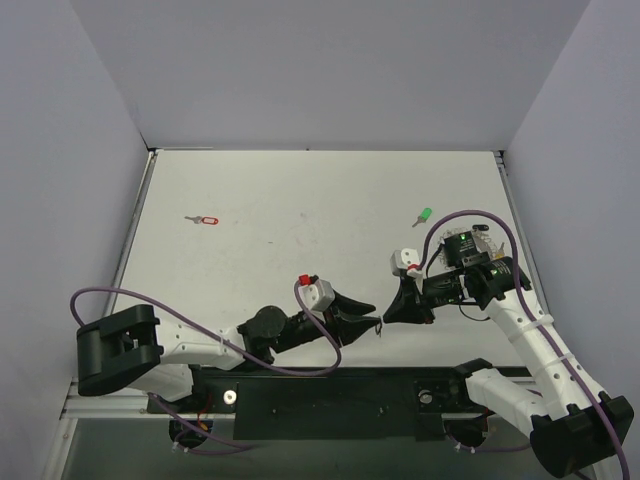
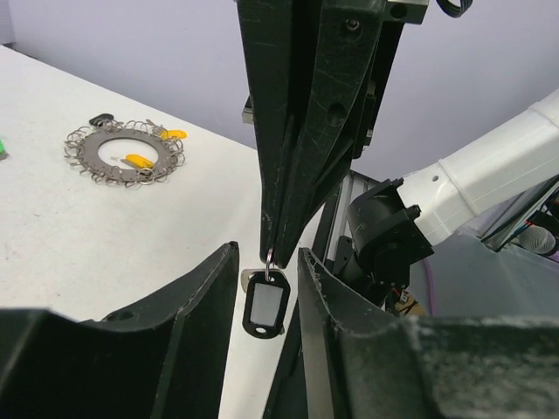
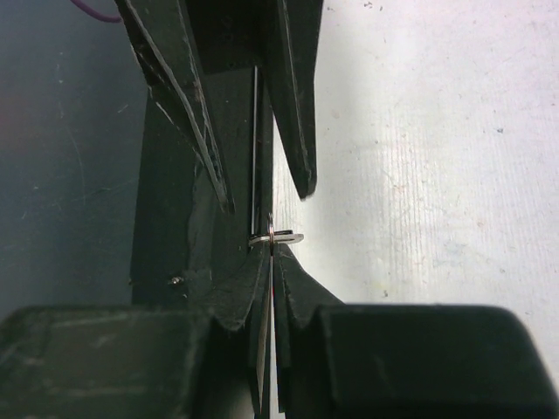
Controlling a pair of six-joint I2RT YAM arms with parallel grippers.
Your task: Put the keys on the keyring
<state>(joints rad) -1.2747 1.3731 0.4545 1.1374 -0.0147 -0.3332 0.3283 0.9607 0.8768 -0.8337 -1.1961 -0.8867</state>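
Right gripper (image 3: 272, 253): fingers pinched on black-tagged key (image 2: 265, 305).
Left gripper (image 2: 266, 253): fingers apart, flanking black-tagged key, gripping nothing.
Keyring (image 2: 125, 153): flat on table (image 2: 52, 227).

Left key (image 1: 205, 219) lies on table (image 1: 300, 190), left side; right key (image 1: 423, 216) lies on its right side. Tagged key (image 2: 265, 305) hangs from right gripper (image 1: 388, 318) tips, between left gripper (image 1: 374, 322) fingers, near table's front edge.

The bench (image 1: 300, 200) is just a plain white top with a few tiny dark specks and scuffs on it. Pale walls (image 1: 330, 70) box it in at the back and on both sides. A silvery metal rail (image 1: 110, 407) runs along the near edge, with a black plate (image 1: 330, 400) on it.
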